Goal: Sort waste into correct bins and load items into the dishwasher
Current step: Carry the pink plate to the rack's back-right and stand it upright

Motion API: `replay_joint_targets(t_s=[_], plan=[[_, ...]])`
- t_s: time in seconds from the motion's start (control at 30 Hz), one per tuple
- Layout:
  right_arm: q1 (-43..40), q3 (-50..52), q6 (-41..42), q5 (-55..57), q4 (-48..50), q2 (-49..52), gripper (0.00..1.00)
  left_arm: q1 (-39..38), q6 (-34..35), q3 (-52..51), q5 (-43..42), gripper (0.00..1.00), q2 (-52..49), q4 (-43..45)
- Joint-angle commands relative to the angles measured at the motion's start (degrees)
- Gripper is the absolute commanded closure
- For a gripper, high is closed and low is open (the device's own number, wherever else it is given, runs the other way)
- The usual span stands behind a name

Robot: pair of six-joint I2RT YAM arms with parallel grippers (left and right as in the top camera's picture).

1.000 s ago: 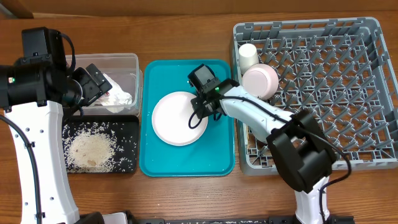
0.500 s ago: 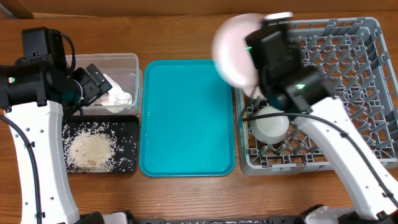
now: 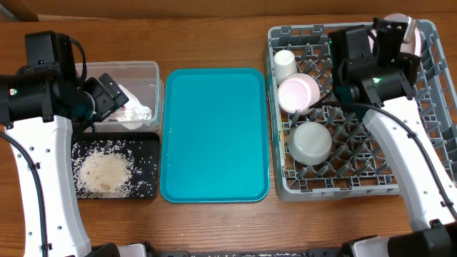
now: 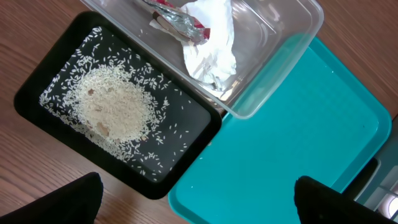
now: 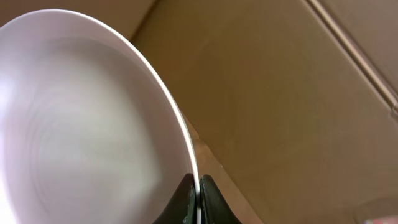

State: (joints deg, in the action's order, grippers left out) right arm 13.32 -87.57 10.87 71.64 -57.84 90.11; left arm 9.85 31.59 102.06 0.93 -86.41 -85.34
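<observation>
At the far left, the left gripper (image 3: 107, 96) hangs over the near edge of the clear tub (image 3: 158, 86). Its jaws are spread wide and grip nothing. From the left wrist view its two dark fingertips (image 4: 81, 202) sit in the bottom corners, well apart. The tub holds the crumpled napkin (image 4: 211, 53) and the red wrapper (image 4: 177, 18), which lies touching the napkin and is cut off by the top edge of that view. In the overhead view the gripper covers part of the tub.

Just in front of the tub is the black tray (image 3: 146, 146), with the rice grains (image 3: 103, 171) heaped in its middle and scattered around. The teal tray (image 3: 214, 135) lies beside both.

On the right stands the dish rack (image 3: 400, 128). Down its left side are a white cup (image 3: 285, 64), a pink bowl (image 3: 298, 93) and a pale bowl (image 3: 309, 143).

Over the rack's far right corner, the right gripper (image 3: 393, 39) is clamped on the rim of the pale pink plate (image 5: 81, 118), which stands on edge. The right wrist view shows the rim pinched between the closed tips. From overhead, the gripper and its camera hide all but pink slivers of the plate. Whether the plate touches the rack cannot be told.
</observation>
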Motion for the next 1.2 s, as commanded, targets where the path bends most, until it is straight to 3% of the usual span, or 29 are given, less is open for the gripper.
replay_joint_targets(t_s=[0.0, 0.57, 0.8, 1.03, 1.07, 1.17], plan=[[-1.4, 2.6, 2.9, 1.9, 0.7, 0.5, 0.96, 0.3, 0.2, 0.9, 0.6, 0.0, -0.2, 0.1], [-1.4, 8.6, 2.9, -16.6, 4.2, 0.7, 0.96, 0.3, 0.1, 0.9, 0.6, 0.0, -0.2, 0.1], [-1.5, 8.6, 2.0, -16.7, 5.5, 0.7, 0.96, 0.3, 0.2, 0.9, 0.6, 0.0, -0.2, 0.1], [-1.4, 8.6, -11.8, -14.4, 12.8, 0.7, 0.96, 0.3, 0.2, 0.9, 0.6, 0.0, -0.2, 0.1], [-1.4, 8.6, -18.3, -15.4, 14.6, 0.7, 0.96, 0.3, 0.2, 0.9, 0.6, 0.0, -0.2, 0.1], [-1.4, 8.6, -27.1, -15.4, 17.7, 0.7, 0.96, 0.3, 0.2, 0.9, 0.6, 0.0, -0.2, 0.1]])
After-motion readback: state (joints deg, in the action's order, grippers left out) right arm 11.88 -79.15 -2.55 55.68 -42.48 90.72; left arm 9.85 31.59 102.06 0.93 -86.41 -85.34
